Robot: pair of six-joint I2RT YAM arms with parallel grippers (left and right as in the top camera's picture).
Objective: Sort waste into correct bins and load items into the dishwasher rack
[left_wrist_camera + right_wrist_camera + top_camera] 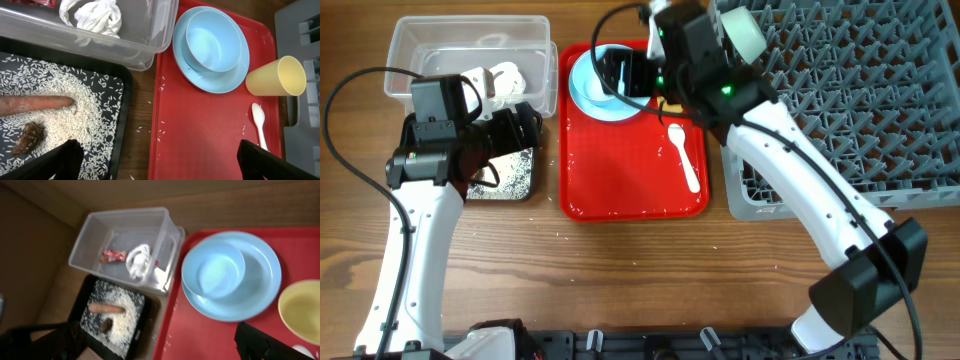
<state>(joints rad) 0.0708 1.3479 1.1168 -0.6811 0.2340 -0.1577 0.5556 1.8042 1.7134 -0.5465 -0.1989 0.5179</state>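
The left pincer [160, 150] and right pincer [157, 332] gaped empty; over the tray [200, 130], the right would best nip the bowl [214, 271] by its rim and lift straight, leaving the plate [260, 295] there.

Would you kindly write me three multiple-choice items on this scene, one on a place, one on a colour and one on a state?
1. Where does the carrot piece lie?
A. in the clear tub
B. in the black bin, on the rice
C. on the red tray

2. What colour is the cup?
A. yellow
B. white
C. green

3. How does the light-blue bowl stand?
A. upside down
B. upright on the light-blue plate
C. on its side

Answers:
1 B: it rests on the rice grains inside the black bin.
2 A: the left wrist view shows it plainly yellow.
3 B: its opening faces up and the plate's rim rings it.
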